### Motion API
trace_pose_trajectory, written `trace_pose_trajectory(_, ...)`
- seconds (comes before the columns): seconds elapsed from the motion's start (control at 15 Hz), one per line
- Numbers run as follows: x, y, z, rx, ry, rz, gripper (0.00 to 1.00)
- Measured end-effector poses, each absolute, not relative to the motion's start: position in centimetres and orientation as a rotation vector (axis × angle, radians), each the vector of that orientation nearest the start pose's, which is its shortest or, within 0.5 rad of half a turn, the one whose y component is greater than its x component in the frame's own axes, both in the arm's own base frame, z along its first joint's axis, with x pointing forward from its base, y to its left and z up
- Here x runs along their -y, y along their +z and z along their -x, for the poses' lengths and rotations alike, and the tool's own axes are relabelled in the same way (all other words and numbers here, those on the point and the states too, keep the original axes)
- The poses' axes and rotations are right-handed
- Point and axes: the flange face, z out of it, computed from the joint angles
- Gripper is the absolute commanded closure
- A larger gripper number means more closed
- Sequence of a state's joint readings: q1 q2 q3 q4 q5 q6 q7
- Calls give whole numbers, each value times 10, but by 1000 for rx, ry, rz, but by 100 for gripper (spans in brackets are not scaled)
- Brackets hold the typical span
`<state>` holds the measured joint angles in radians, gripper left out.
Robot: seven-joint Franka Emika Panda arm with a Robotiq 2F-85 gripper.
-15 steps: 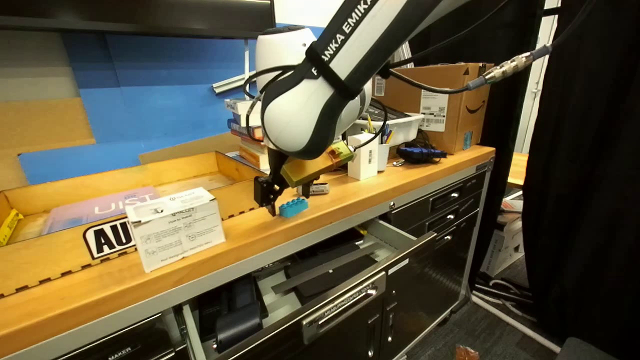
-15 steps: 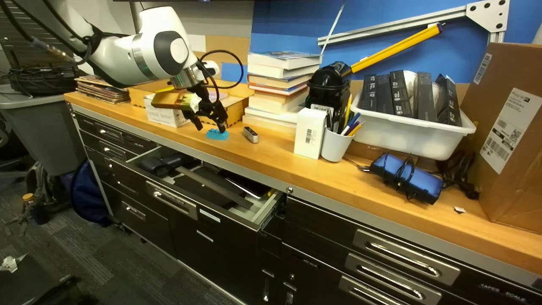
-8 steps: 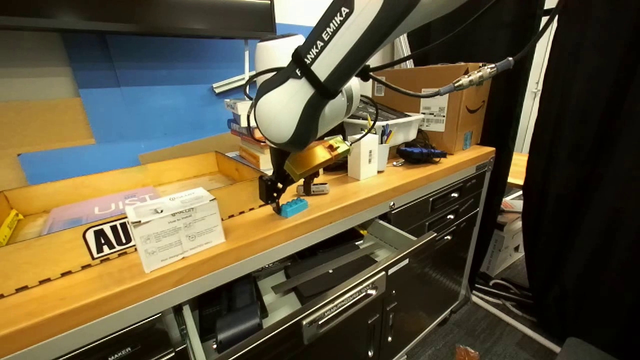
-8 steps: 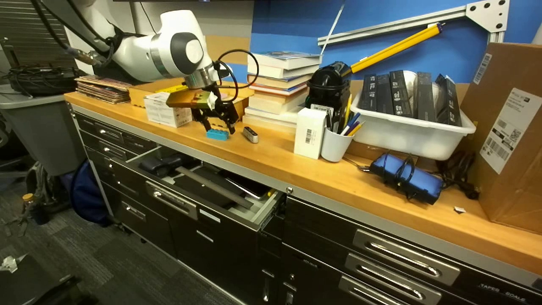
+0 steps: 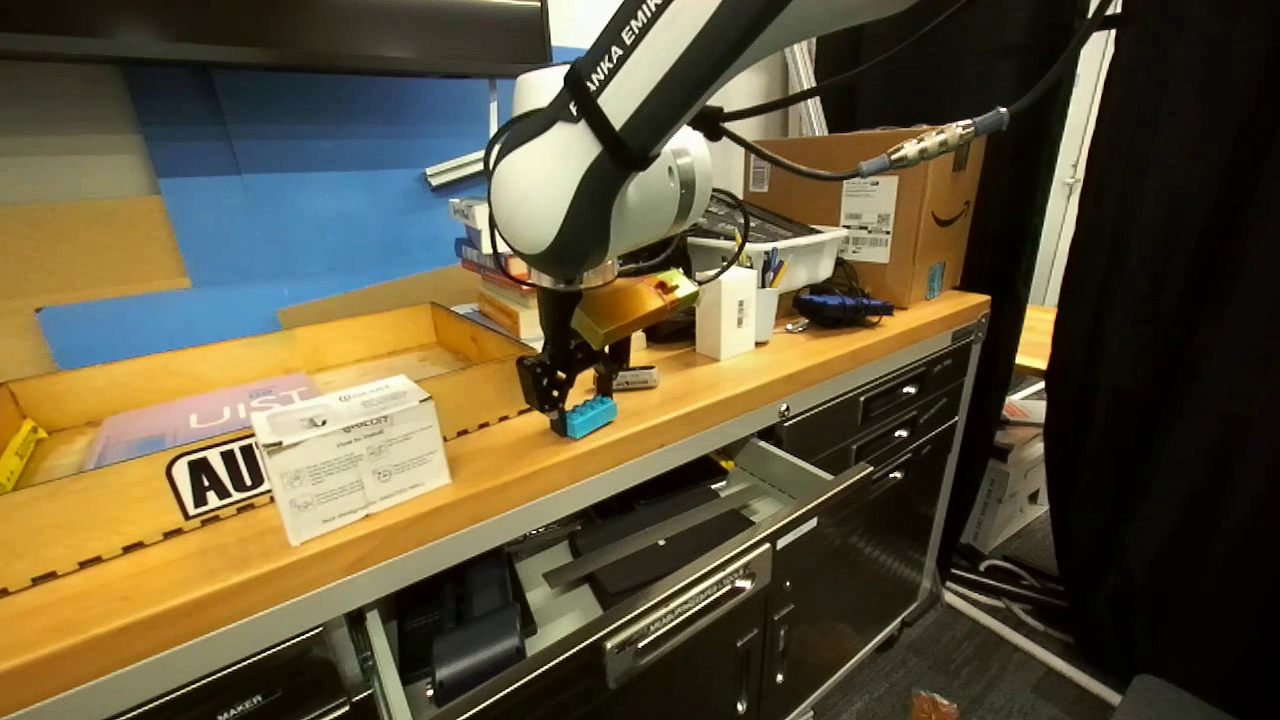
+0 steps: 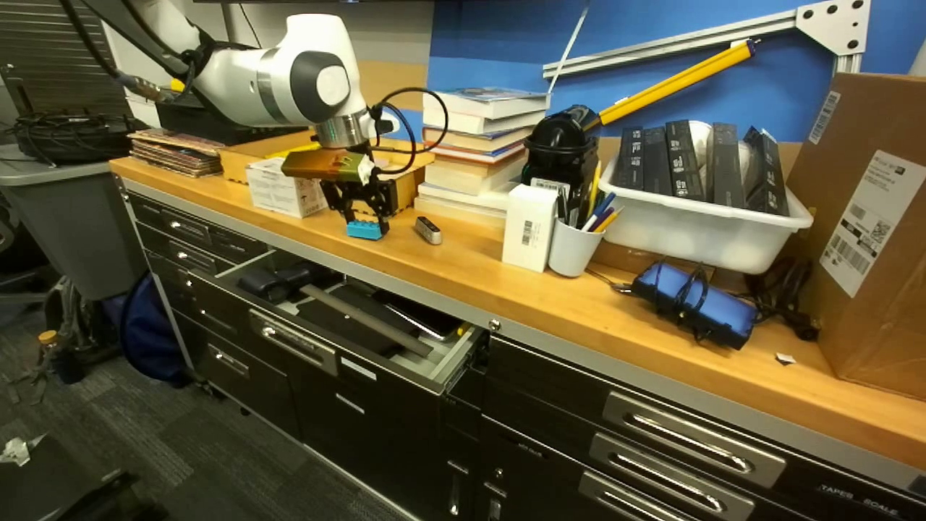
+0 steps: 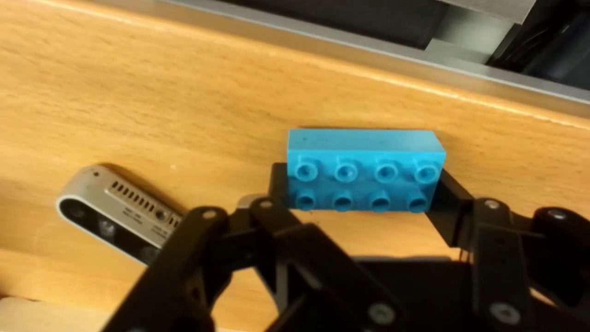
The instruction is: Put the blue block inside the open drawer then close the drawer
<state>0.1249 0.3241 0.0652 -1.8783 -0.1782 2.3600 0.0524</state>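
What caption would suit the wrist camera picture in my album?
A robot gripper clasps a studded blue block by its ends; beyond the wooden counter lies an open drawer.

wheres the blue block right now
In the wrist view, the light-blue rectangular studded block is right of centre, held by the black gripper, with the silver bar-shaped camera to its left and the open metal drawer towards the top.

Stacked books (image 6: 479, 155), cup (image 6: 570, 251) of pens (image 6: 601, 209), white bin (image 6: 705, 235), brown cardboard box (image 6: 864, 253)
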Motion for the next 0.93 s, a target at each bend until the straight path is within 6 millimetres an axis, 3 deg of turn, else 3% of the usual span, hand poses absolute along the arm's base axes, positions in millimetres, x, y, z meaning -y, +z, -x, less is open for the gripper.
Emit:
trace_pose_trajectory(0.53,-97,350,-593,253,-140,3285,54)
trace_pose_trajectory(0.87,-95,296,-557,170,-31,3324,54)
trace_pose_trajectory(0.93,-96,287,-552,158,-34,3320,46)
